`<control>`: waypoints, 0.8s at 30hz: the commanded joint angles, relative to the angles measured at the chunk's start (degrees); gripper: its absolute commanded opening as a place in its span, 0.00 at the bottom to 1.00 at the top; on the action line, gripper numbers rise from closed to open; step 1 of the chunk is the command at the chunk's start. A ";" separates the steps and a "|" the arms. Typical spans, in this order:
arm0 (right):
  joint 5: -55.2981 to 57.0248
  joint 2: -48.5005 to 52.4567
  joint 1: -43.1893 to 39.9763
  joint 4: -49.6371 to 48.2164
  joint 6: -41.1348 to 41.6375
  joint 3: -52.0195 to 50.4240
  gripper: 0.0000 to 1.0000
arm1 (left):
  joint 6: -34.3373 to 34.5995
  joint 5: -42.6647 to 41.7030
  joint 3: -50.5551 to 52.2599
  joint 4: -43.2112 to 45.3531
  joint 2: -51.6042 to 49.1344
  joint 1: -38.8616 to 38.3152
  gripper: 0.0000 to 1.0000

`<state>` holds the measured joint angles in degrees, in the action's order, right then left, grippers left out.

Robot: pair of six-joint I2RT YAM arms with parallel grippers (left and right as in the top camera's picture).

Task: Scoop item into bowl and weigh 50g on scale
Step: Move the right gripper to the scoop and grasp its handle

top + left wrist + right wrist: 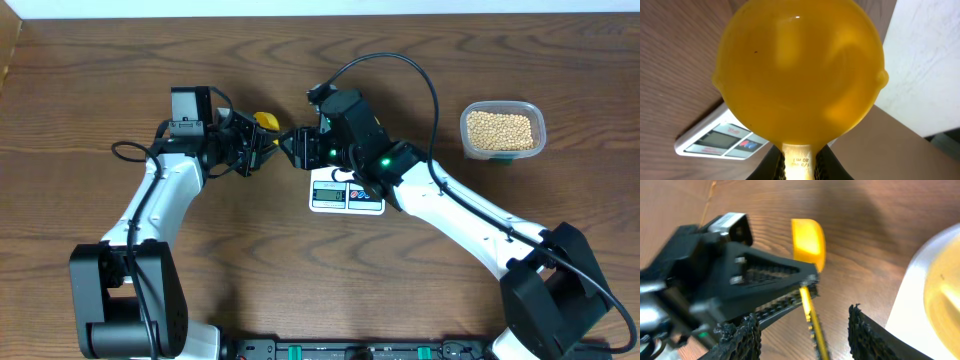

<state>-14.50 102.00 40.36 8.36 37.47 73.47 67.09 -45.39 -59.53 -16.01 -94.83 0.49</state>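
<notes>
Your left gripper is clenched on the handle of the yellow scoop. It holds the scoop above the table, a little left of the centre of the overhead picture. No beans show in the scoop. Your right gripper faces it from the other side. Its fingers stand on both sides of the thin handle with a gap, so it is not yet grasping. I think the scoop is held out like this so that the right arm can take it, because the beans lie in the clear tub at the upper right, on that arm's side. The scale sits at the centre, half under the right arm. At the right edge of the right wrist picture, a pale yellow round shape over a white surface is probably the bowl on the scale, ready for weighing, but it is blurred. On the handle you can read small writing, something like "1/3" and "80 ml". The scale's display shows 0, but the marks beside it are too small to read.
</notes>
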 commanded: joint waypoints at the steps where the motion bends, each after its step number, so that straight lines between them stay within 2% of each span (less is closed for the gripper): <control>1: 3.04 0.35 0.26 2.58 9.14 0.70 0.53 | 0.79 -4.20 -0.26 0.28 0.24 0.20 0.08; 8: 4.72 0.35 1.29 3.45 11.74 0.31 0.55 | 4.57 -4.20 -0.26 0.26 0.24 0.20 0.08; 17: 9.35 0.35 3.93 1.07 11.74 0.31 0.36 | 4.81 -8.00 -0.26 0.26 0.24 0.20 0.08; 22: 9.90 0.35 4.33 1.07 11.74 0.31 0.35 | 4.81 -8.39 -0.26 0.26 0.24 0.20 0.09; 24: 9.90 0.35 4.37 1.07 11.74 0.31 0.35 | 4.79 -9.35 -0.26 0.24 0.24 0.20 0.22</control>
<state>-6.11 102.00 44.07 9.52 49.04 73.45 71.94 -52.51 -59.53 -15.97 -94.83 0.49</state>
